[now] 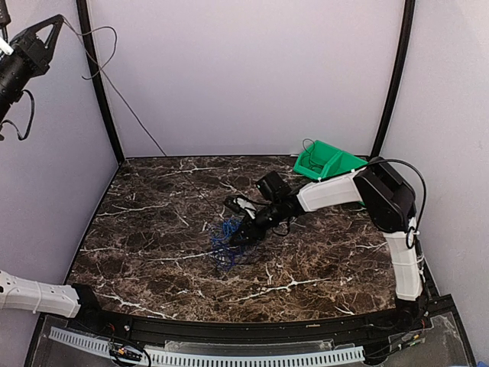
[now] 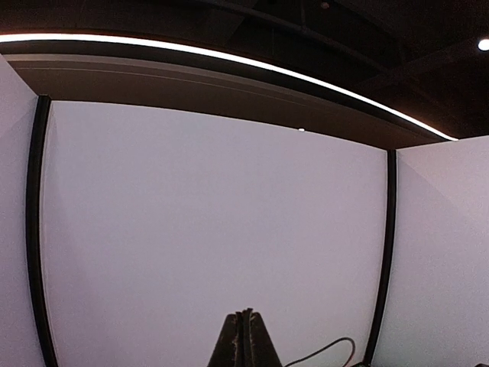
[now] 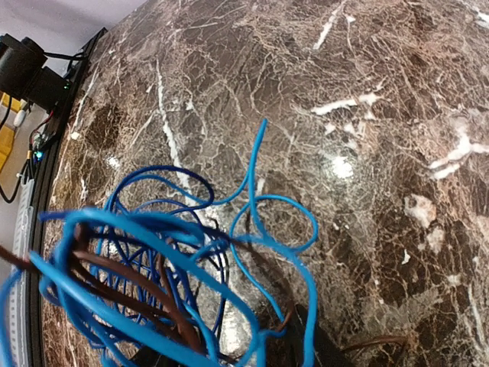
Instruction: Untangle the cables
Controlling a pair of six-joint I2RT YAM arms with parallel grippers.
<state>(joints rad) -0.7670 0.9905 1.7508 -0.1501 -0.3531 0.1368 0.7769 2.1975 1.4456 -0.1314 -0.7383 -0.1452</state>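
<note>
The cables (image 1: 225, 245) are a clump of thin blue and dark wires lying on the marble table (image 1: 153, 222) at its middle. My right gripper (image 1: 243, 233) is low at the clump's right edge. In the right wrist view the blue and brown loops (image 3: 153, 267) fill the lower left, close to the lens. They hide most of the dark fingers (image 3: 309, 344), which are partly open. My left gripper (image 1: 47, 32) is raised high at the far left with its jaws together (image 2: 246, 315). A thin black cable (image 1: 122, 99) runs from it down to the clump.
A green bin (image 1: 327, 160) stands at the back right corner of the table. Black frame posts (image 1: 103, 84) stand at the back corners. The left arm's white link (image 1: 34, 294) lies along the near left edge.
</note>
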